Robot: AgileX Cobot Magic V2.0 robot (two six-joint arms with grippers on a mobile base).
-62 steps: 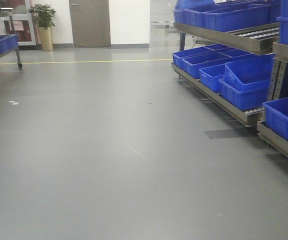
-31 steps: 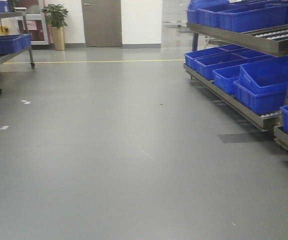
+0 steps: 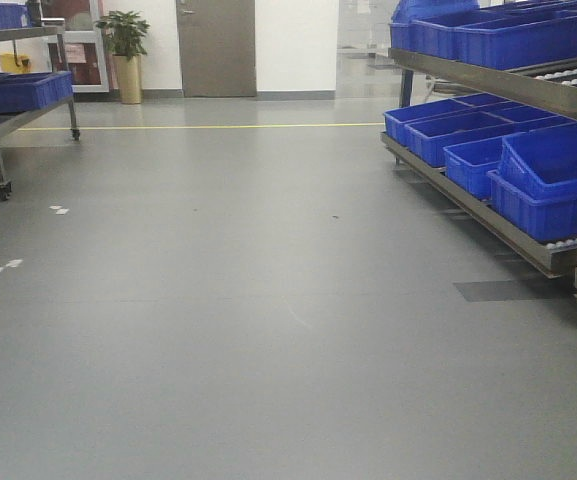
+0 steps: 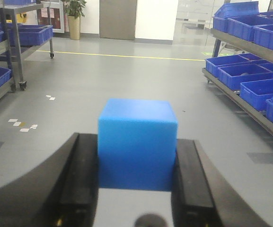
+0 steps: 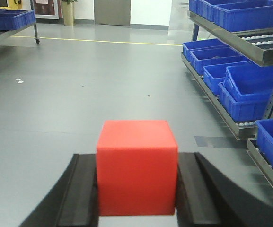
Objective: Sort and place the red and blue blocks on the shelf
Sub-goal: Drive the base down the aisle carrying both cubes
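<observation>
My left gripper (image 4: 137, 156) is shut on the blue block (image 4: 137, 142), held between its two black fingers above the grey floor. My right gripper (image 5: 137, 175) is shut on the red block (image 5: 136, 165) in the same way. The stainless-steel shelf (image 3: 488, 85) with white roller rails stands along the right side of the room; it also shows in the left wrist view (image 4: 240, 45) and the right wrist view (image 5: 235, 42). Neither gripper shows in the front view.
Blue plastic bins (image 3: 553, 180) fill the shelf's tiers. A wheeled steel cart (image 3: 13, 100) with blue bins stands at the far left. A potted plant (image 3: 128, 55) and a door (image 3: 215, 48) are at the back wall. A yellow line (image 3: 198, 126) crosses the floor.
The front view has swung left: the shelf and bins slid toward the right edge, and the cart at the left came further into view. The plant and door shifted right.
</observation>
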